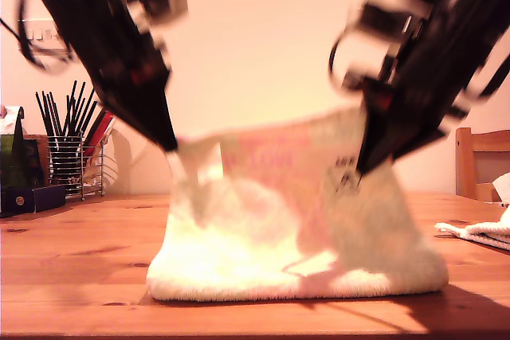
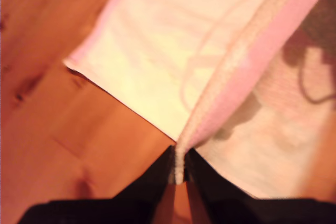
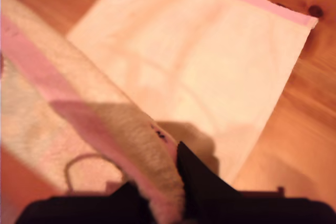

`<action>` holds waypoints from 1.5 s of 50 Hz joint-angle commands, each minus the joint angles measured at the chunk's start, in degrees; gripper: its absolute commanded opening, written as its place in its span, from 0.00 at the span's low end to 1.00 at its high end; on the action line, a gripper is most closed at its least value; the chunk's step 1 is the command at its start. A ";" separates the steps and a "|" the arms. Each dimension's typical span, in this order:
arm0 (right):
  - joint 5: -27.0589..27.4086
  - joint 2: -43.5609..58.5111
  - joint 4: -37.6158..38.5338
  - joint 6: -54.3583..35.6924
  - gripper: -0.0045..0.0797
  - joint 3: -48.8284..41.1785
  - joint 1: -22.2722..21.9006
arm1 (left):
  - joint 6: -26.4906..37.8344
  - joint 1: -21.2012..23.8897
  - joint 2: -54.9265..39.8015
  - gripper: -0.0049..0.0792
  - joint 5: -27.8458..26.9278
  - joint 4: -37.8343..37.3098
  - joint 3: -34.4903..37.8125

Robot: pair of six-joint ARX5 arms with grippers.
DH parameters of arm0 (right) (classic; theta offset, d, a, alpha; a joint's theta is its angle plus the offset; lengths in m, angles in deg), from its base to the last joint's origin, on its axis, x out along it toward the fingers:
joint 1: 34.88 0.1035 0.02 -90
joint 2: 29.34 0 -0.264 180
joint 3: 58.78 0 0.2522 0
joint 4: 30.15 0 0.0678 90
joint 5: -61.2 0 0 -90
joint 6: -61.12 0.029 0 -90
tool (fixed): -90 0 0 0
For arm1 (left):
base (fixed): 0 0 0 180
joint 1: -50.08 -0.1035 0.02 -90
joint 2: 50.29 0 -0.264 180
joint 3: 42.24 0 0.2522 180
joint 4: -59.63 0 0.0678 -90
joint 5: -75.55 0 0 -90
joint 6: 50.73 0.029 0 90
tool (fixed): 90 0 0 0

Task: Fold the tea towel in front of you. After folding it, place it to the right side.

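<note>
towel: we see the towel (image 1: 303,236) mid-table, white terry with a pink band. Its top edge is lifted and its lower part rests on the table (image 1: 72,268), so it stands like a loose tent.
towel, wrist views: the flat lower layer (image 2: 157,51) (image 3: 199,66) lies on the wood, and the raised pink-banded edge runs into each pincer.
my first gripper: my first gripper (image 1: 171,149) (image 2: 179,174) is pinched narrow on the towel's upper edge. We place it on the exterior view's left.
my second gripper: my second gripper (image 1: 362,169) (image 3: 168,192) is clamped on the same upper edge at the exterior view's right. It sits just beside a small dark mark (image 1: 347,177) on the fabric.
edge between them: it sags a little, and we read it as higher toward the exterior view's right.
arms: both are blurred in the exterior view, slanting down and inward to the towel.
rack: a wire rack (image 1: 76,161) with dark utensils stands at the back on the exterior view's left, well apart from the towel.
cloth: a second white cloth (image 1: 482,232) lies at the exterior view's right edge.
chair: a wooden chair (image 1: 478,157) stands behind that cloth.
</note>
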 commanded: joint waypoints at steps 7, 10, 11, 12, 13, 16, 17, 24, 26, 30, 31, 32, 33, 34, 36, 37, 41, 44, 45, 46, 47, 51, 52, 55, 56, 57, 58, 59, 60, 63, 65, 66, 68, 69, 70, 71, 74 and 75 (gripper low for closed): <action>0.66 4.17 8.28 0.09 0.04 0.83 -2.89 | 1.18 -2.73 -3.96 0.03 0.55 8.87 1.36; 0.42 5.92 9.29 0.09 0.04 1.77 -3.48 | 1.40 -3.10 -5.40 0.03 0.55 11.13 1.36; 0.26 6.36 9.53 0.09 0.04 2.08 -3.69 | 1.79 -3.17 -5.84 0.03 0.52 11.61 1.36; 0.02 7.15 9.88 0.07 0.04 2.40 -3.98 | 2.10 -3.23 -6.40 0.03 0.50 12.26 1.36; -0.31 7.67 10.16 0.09 0.04 2.67 -4.20 | 2.10 -3.23 -6.97 0.03 0.50 12.92 1.36; -1.01 9.46 11.58 0.09 0.04 3.45 -4.63 | 2.64 -3.34 -8.57 0.03 0.52 14.80 1.36; -1.01 10.01 11.96 0.09 0.04 3.72 -4.76 | 2.64 -3.39 -9.05 0.03 0.50 15.39 1.36; -1.01 13.29 14.14 0.02 0.04 5.20 -4.81 | 2.62 -3.39 -12.52 0.03 0.48 18.64 1.36; -1.01 14.23 14.47 0.00 0.04 5.53 -4.81 | 2.60 -3.39 -13.33 0.03 0.50 19.45 1.33; -0.94 15.80 15.08 0.00 0.04 5.90 -4.79 | 2.62 -3.39 -14.40 0.03 0.52 21.53 1.36; -0.92 16.09 15.39 0.00 0.05 5.90 -4.79 | 2.60 -3.39 -14.51 0.03 0.52 22.01 1.33; -0.83 16.50 15.74 0.02 0.06 5.90 -4.79 | 2.60 -3.39 -14.56 0.04 0.52 22.60 1.33; -0.74 16.63 15.93 0.09 0.08 5.90 -4.79 | 2.60 -3.39 -14.56 0.05 0.52 23.21 1.33; -0.74 16.90 16.13 0.07 0.11 5.90 -4.79 | 2.60 -3.39 -14.56 0.07 0.55 23.85 1.33; -0.55 17.42 16.74 0.09 0.16 5.90 -4.79 | 2.60 -3.41 -14.56 0.16 0.57 25.16 1.33; -0.50 17.55 16.98 0.11 0.19 5.90 -4.79 | 2.60 -3.39 -14.56 0.21 0.59 25.94 1.31; 0.04 18.40 18.58 0.11 0.26 5.90 -4.87 | 2.58 -3.48 -14.56 0.40 1.31 28.57 1.18; 1.29 18.75 19.98 0.50 0.30 5.90 -5.01 | 2.56 -3.48 -14.56 0.42 1.92 29.86 1.14; 1.46 18.84 20.48 0.90 0.32 5.90 -5.09 | 2.56 -3.48 -14.56 0.42 2.05 30.16 1.11; 1.66 18.86 20.76 1.25 0.34 5.90 -5.18 | 2.56 -3.48 -14.56 0.42 2.05 30.49 1.11; 1.66 18.86 20.90 1.49 0.35 5.92 -5.25 | 2.56 -3.50 -14.56 0.42 2.08 30.67 1.11; 1.64 18.86 20.41 1.64 0.37 6.25 -5.25 | 2.58 -3.76 -14.56 0.43 2.71 31.41 1.11; 1.64 18.86 20.17 1.62 0.37 6.36 -5.29 | 2.58 -3.80 -14.56 0.44 3.10 31.61 1.11; 1.62 18.86 19.76 1.60 0.37 6.71 -5.55 | 2.58 -4.04 -14.56 0.47 4.13 31.91 1.11; 1.64 18.86 19.67 1.60 0.37 6.82 -5.57 | 2.58 -4.13 -14.56 0.47 4.44 31.82 1.11; 1.64 18.86 19.65 1.60 0.37 6.91 -5.62 | 2.58 -4.26 -14.56 0.47 4.70 31.63 1.11; 1.64 18.86 19.52 1.62 0.37 7.02 -5.62 | 2.51 -4.39 -14.56 0.47 4.87 31.23 1.11; 1.64 18.86 19.15 1.62 0.37 7.15 -5.62 | 2.43 -4.52 -14.53 0.47 4.85 30.77 1.11; 1.62 18.86 18.56 1.62 0.37 7.37 -5.62 | 2.38 -4.68 -14.53 0.47 4.87 30.34 1.11; 1.60 18.86 15.82 1.49 0.37 8.24 -5.90 | 1.60 -4.90 -14.51 0.47 4.85 28.57 1.11; 1.55 18.86 13.97 1.40 0.37 8.81 -5.99 | 0.68 -4.90 -14.38 0.46 4.79 26.91 1.11; 1.44 18.86 12.92 1.33 0.37 8.98 -5.99 | 0.33 -4.87 -14.21 0.44 4.46 25.94 1.11; 0.31 18.84 11.45 1.25 0.36 9.16 -5.97 | -0.52 -4.81 -14.08 0.38 3.28 24.28 1.11; -0.31 18.80 10.97 1.27 0.36 9.16 -5.97 | -0.77 -4.79 -14.01 0.32 2.49 23.37 1.11; -0.94 18.78 10.71 1.27 0.34 9.16 -5.97 | -0.77 -4.79 -13.86 0.27 1.68 22.73 1.11; -1.53 18.78 10.08 1.31 0.31 9.16 -5.97 | -1.55 -4.79 -13.73 0.21 0.59 21.90 1.11; -3.02 18.73 9.18 1.33 0.15 9.16 -5.97 | -2.91 -4.68 -13.31 0.02 -1.55 20.04 1.11; -3.32 18.69 8.94 1.33 0.10 9.16 -5.97 | -3.61 -4.68 -13.20 0.04 -1.97 19.91 1.11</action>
